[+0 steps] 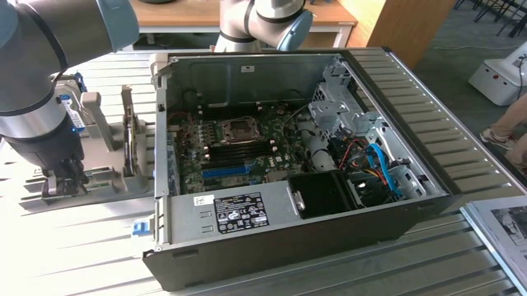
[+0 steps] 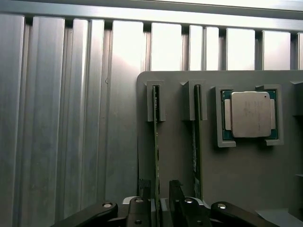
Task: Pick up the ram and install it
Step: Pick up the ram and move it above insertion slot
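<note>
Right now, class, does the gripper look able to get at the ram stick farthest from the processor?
Probably yes: the open gripper straddles that ram stick, which stands on edge in the grey holder, and nothing visible blocks the way.

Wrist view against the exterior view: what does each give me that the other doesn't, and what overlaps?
Wrist view: the end effector open astride the ram, a second ram stick beside it, a CPU in its pocket. Exterior view: the open computer case, its motherboard and blue slot. Both: the grey holder on the ribbed table, end effector over it.
</note>
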`<state>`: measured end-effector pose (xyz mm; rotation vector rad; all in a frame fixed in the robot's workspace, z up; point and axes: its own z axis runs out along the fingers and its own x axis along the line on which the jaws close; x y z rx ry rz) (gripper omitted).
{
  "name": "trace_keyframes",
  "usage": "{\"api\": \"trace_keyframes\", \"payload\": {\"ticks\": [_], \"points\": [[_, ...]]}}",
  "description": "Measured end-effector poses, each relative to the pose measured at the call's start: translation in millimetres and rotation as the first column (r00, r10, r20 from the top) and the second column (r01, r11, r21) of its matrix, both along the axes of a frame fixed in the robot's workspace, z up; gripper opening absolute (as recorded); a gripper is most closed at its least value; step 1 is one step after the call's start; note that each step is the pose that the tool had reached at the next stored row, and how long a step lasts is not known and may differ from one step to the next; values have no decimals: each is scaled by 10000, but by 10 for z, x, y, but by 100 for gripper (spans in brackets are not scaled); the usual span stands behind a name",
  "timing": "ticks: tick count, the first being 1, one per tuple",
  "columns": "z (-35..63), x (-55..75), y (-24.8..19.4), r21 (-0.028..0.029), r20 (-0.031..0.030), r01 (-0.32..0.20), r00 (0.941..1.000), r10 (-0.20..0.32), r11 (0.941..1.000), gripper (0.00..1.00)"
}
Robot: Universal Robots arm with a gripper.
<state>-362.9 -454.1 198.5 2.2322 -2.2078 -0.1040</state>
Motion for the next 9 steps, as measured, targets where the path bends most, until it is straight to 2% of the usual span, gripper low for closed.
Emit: {"api": "trace_keyframes", "payload": {"ticks": [9], "points": [[0,0,4,-1,0,0,10000,0,10000,29]]}}
